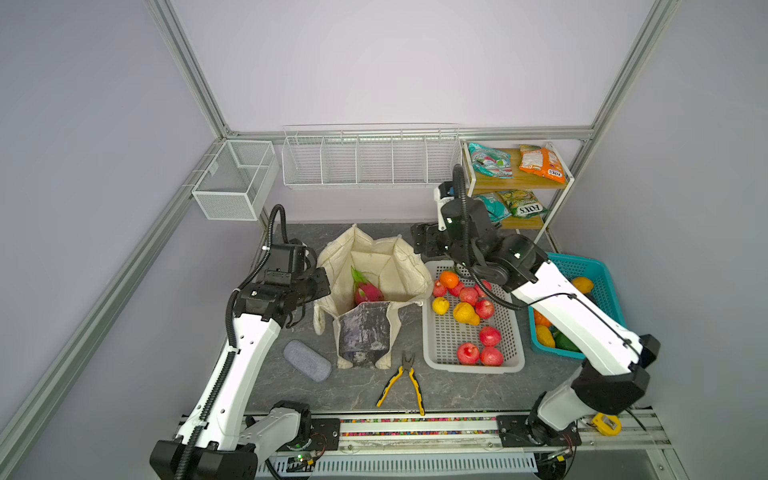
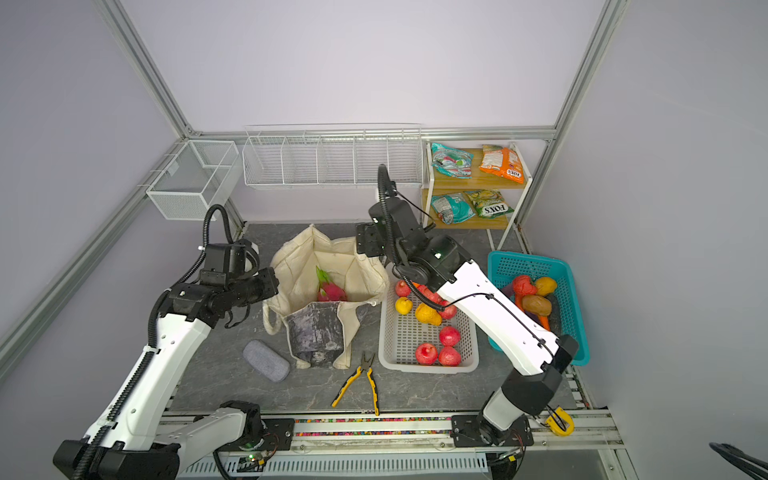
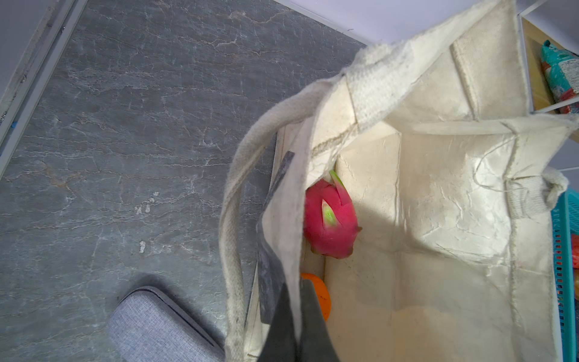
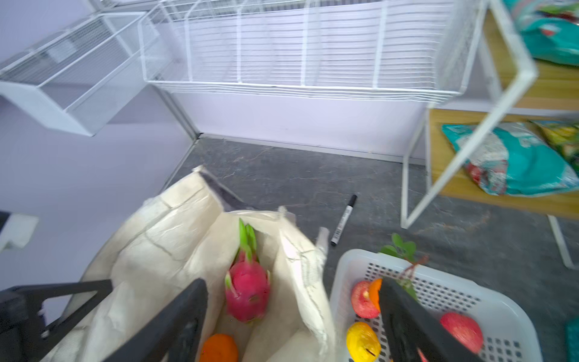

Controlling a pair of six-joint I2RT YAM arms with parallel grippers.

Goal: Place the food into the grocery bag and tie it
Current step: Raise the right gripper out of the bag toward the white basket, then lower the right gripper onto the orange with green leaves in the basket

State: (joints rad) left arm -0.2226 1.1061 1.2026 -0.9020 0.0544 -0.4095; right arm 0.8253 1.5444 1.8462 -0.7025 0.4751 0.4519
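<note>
On the table, an open cream bag stands beside a white fruit basket. Left jaws clamp the bag's rim; right jaws hang apart where bag meets basket. Inside the bag lie a dragon fruit and an orange.

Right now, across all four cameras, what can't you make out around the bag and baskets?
Orange in the grocery bag: front panel hides it in both top views; the right wrist view's edge cuts it off.
Teal basket contents: right arm covers part of them in both top views.
Marker: seen only in the right wrist view; right arm likely covers it in both top views.
</note>
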